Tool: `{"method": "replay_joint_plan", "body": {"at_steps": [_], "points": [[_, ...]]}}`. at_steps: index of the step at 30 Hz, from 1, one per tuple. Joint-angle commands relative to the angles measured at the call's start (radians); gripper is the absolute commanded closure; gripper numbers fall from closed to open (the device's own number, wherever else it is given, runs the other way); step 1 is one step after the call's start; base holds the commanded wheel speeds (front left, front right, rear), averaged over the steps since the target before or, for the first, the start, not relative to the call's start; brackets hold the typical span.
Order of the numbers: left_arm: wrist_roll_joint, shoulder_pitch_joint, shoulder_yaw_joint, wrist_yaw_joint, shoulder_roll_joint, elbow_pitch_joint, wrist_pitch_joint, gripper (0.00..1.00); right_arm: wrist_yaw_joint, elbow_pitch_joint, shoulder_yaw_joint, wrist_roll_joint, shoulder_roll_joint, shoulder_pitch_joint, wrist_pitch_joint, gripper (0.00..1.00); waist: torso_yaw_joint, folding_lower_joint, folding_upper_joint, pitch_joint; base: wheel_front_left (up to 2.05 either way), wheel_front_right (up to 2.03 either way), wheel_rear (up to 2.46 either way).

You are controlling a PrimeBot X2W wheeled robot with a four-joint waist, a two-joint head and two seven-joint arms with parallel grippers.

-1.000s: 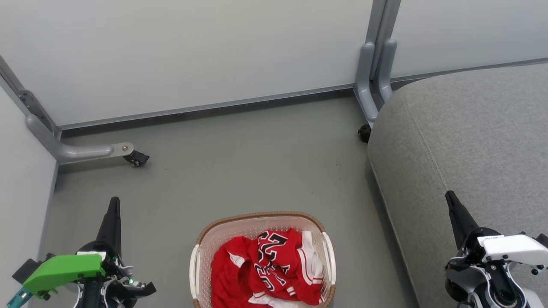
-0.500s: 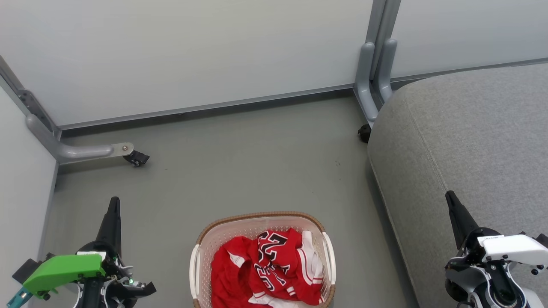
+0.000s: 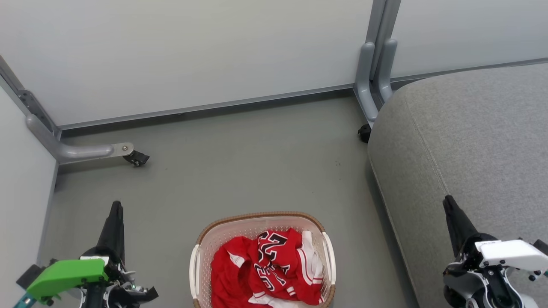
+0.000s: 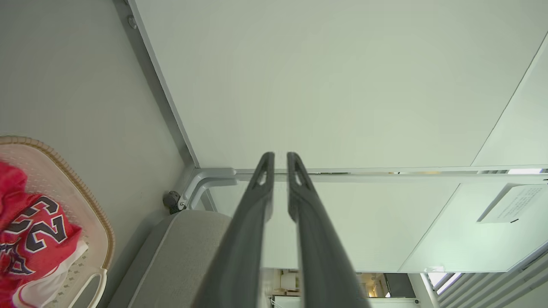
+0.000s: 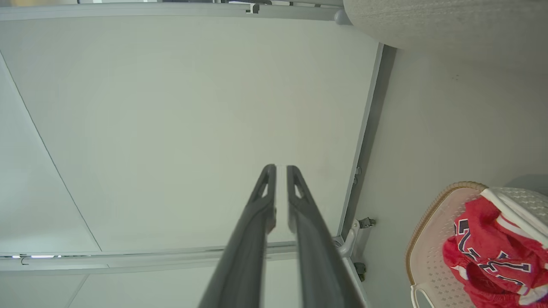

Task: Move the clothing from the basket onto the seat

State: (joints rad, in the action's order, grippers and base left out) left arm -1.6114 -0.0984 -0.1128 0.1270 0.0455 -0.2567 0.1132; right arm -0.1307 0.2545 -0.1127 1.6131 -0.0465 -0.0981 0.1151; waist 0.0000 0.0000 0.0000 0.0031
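The clothing (image 3: 274,265), red with black-and-white lettering and white trim, lies bunched in the cream basket (image 3: 257,215) on the floor at the bottom centre. The grey seat (image 3: 471,128) fills the right side. My left gripper (image 3: 116,206) hangs over the floor left of the basket. My right gripper (image 3: 447,200) hangs over the seat's near edge. In the left wrist view my left gripper (image 4: 277,156) shows a narrow empty gap between its fingers, with the clothing (image 4: 30,231) at lower left. My right gripper (image 5: 277,167) shows the same narrow empty gap, the basket (image 5: 428,214) at lower right.
Pale partition panels stand behind and to the left. Their grey feet carry castors: one castor (image 3: 136,158) at the left and another (image 3: 364,133) by the seat's far corner. Bare grey floor (image 3: 257,162) lies between the basket and the panels.
Both grippers have sunk slightly toward the bottom edge of the head view. The basket, clothing and seat have not moved.
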Motion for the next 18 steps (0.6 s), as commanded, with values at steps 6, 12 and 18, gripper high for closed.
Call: {"method": "replay_joint_plan", "body": {"at_steps": [6,12,18], "points": [[0.01,0.017,0.014,-0.001,-0.004,-0.006,-0.019,0.0,0.0,0.011,0.013,-0.01,0.007,0.018,-0.019,0.0,0.0,0.0,0.0,0.001,0.0,0.0,0.0],[0.044,0.016,0.024,0.0,-0.003,0.012,-0.049,0.0,0.0,-0.006,0.029,-0.037,0.006,0.02,-0.049,0.0,0.001,0.0,0.0,0.002,0.0,0.0,0.0],[0.122,0.01,0.029,0.0,-0.002,0.032,-0.076,0.0,0.0,-0.024,0.038,-0.096,0.005,0.02,-0.077,0.0,0.002,0.0,0.0,0.003,0.0,0.0,0.0]]}}
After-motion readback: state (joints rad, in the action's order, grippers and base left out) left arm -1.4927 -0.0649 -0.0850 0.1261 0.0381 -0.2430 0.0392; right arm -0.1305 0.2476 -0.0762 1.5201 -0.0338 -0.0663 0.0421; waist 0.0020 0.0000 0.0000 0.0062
